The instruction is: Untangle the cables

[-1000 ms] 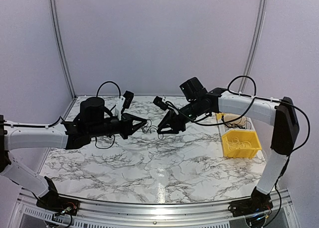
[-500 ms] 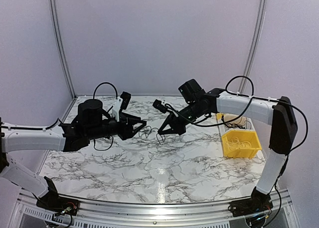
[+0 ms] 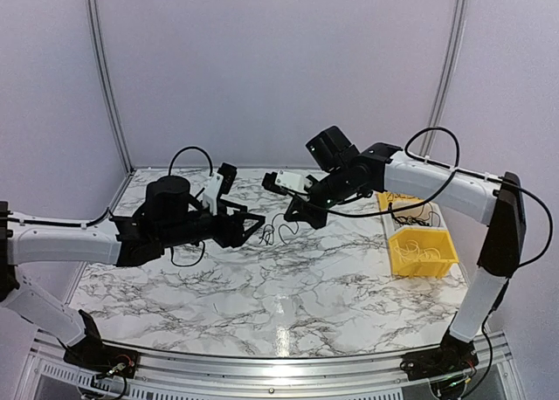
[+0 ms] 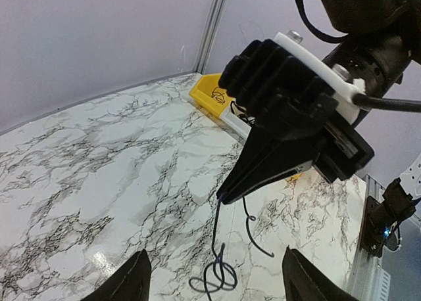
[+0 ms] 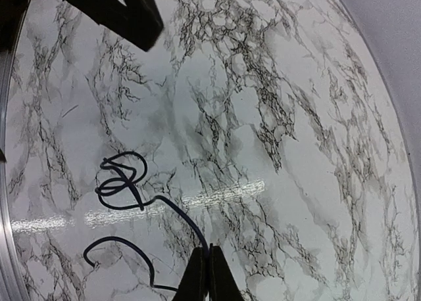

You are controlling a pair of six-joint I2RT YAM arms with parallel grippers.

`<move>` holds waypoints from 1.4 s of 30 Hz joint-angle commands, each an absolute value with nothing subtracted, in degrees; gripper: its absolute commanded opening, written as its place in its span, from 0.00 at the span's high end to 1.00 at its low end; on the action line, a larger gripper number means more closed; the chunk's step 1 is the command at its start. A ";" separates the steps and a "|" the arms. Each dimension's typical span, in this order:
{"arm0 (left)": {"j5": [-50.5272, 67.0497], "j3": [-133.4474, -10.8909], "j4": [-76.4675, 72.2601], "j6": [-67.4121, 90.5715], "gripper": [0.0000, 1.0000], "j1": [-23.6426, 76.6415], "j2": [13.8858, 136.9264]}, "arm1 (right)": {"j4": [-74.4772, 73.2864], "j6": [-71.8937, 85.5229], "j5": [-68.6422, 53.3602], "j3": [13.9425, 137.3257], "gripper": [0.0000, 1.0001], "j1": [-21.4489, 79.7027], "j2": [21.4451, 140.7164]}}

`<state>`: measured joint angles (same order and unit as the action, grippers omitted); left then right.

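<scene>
Where the marble table (image 3: 306,300) meets its right edge, one yellow bin (image 3: 421,265) is seen, with thin pale wire loops lying inside; their number cannot be told. A second yellow container (image 3: 386,204) is seen just behind it, mostly hidden by the right arm, so its contents cannot be made out.

The cables (image 5: 121,175) are found above mid-table, between the two grippers and well apart from the bins. Two black strands are counted in the right wrist view. One ends in a small coil hanging above the marble, and one is a loose curve just beside it. Whether they are joined cannot be told.

The right gripper (image 5: 208,265) is held above the table with its jaws pressed together, and the coiled strand is pinched at the tips and hangs down to the coil.

The left gripper (image 3: 256,228) is pointed at the right one. Its jaws are spread wide, nothing is held, and the coil hangs in the air just ahead of the gap.
</scene>
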<state>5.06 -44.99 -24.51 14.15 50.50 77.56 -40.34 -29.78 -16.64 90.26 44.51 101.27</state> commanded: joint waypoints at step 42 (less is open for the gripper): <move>2.56 -45.73 -58.40 27.10 0.85 47.41 113.32 | -57.83 -38.19 -39.50 106.17 1.00 45.44 87.52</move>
<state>2.94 -47.37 -57.23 26.61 48.34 110.91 -56.90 -36.67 -35.99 101.30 47.11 90.41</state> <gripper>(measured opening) 0.152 0.008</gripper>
